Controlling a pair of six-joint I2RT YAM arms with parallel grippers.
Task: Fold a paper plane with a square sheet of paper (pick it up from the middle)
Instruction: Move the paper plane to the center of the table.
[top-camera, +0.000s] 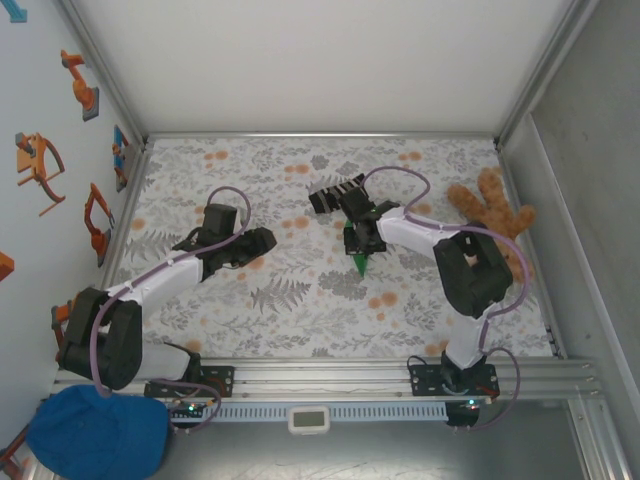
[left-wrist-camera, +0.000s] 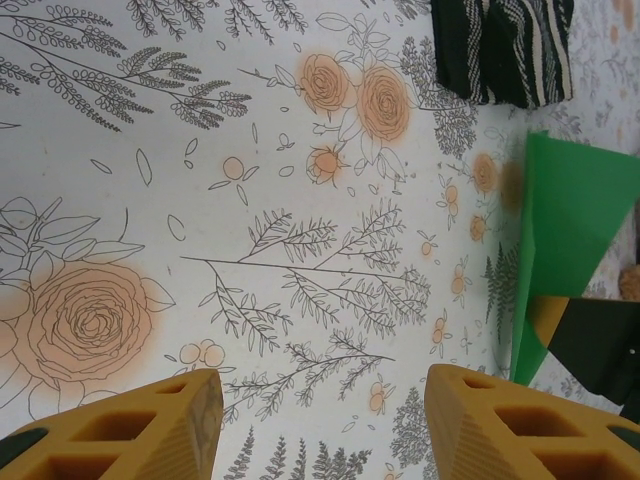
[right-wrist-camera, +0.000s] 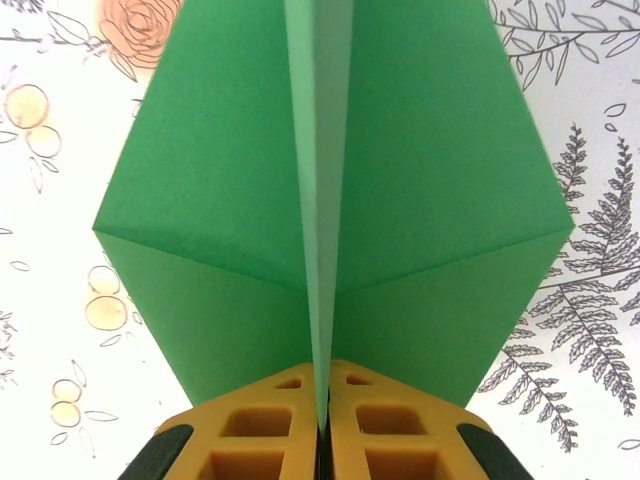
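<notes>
**Floral cloth (top-camera: 300, 310), paper plane (right-wrist-camera: 220, 200) pinched in the right gripper (right-wrist-camera: 322, 425)**

Both right fingers are clamped flat on the plane's centre crease. The plane is near mid-table, just in front of the striped sock (top-camera: 333, 195), with its nose toward the arm bases. The left gripper (left-wrist-camera: 322, 385) is well apart on the left, its jaws spread and empty. A teddy bear (top-camera: 490, 215) lies at the right edge.

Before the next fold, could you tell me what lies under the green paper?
Flowered table cover shows all around the green paper, pinched by the right gripper at its centre crease. The patch directly beneath is hidden.
</notes>
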